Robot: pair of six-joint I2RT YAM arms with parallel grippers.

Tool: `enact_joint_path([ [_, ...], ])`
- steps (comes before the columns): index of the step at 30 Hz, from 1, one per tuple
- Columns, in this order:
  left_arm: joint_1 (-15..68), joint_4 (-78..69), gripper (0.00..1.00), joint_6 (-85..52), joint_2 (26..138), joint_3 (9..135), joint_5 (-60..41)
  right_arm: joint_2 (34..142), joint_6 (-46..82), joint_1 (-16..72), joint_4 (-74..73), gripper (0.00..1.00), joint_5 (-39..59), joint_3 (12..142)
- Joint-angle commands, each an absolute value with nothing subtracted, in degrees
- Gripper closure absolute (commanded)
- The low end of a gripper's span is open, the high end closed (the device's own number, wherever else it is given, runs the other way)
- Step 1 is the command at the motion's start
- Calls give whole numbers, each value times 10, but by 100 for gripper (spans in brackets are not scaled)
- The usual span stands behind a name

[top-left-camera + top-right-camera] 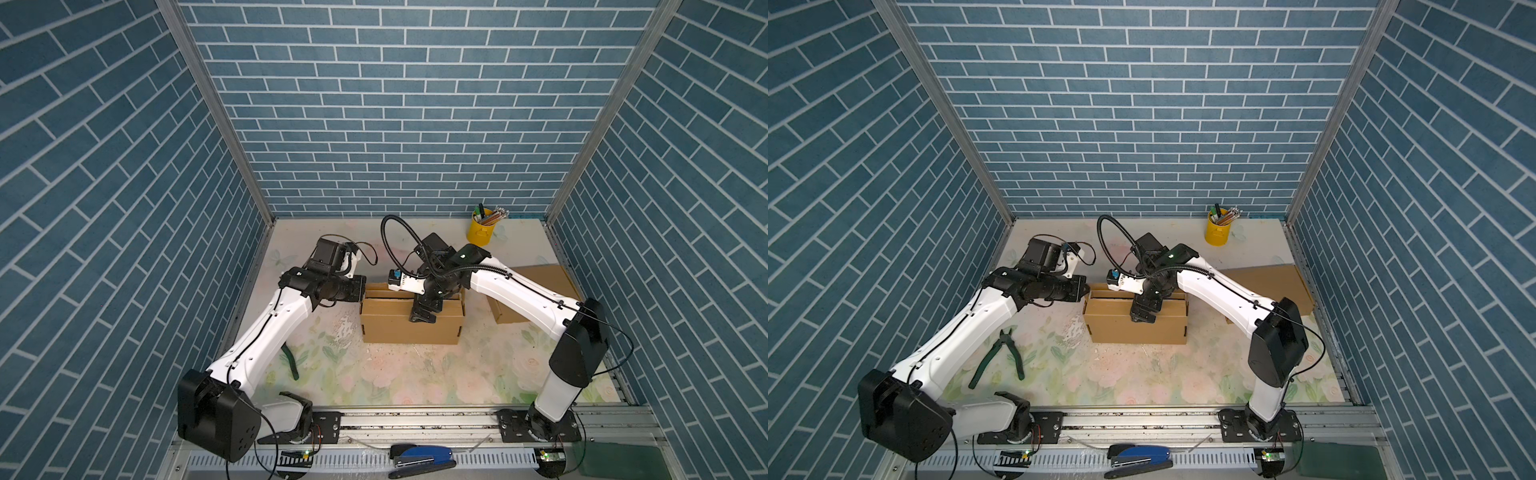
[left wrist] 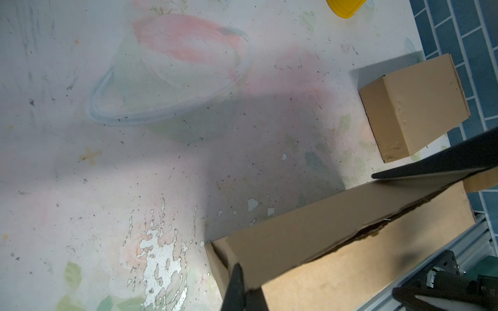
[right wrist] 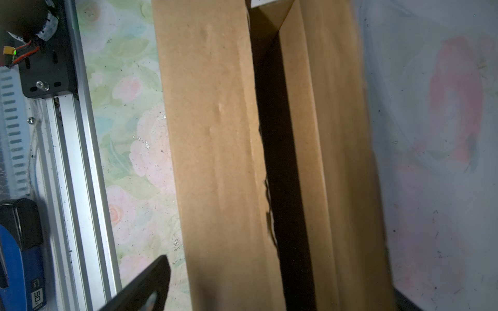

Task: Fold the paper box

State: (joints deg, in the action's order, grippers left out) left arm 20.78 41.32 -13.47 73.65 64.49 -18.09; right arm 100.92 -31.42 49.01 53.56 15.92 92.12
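right gripper (image 1: 424, 316) gapes over paper box (image 1: 390, 330); left gripper (image 1: 363, 291) closed beside it.

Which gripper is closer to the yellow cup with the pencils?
Right. The right gripper hangs over the middle of the paper box, in front of the yellow cup. The left gripper is at the box's left end, farther from the cup.

The right tool (image 1: 1144, 318) hangs over the paper box (image 1: 1138, 332).

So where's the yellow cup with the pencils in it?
In both top views the yellow pencil cup stands at the table's back right, by the blue brick wall, beyond the brown paper box.
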Motion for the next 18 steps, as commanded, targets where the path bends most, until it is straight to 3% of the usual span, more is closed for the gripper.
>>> enact_joint_path([
  [1,218,482,98,-134,753,631,-190,1022,-335,497,542,1,144,942],
  [8,229,463,95,-152,749,631,-206,1015,-332,497,511,15,100,912],
  [18,230,454,89,-165,723,614,-216,986,-312,497,481,24,101,871],
])
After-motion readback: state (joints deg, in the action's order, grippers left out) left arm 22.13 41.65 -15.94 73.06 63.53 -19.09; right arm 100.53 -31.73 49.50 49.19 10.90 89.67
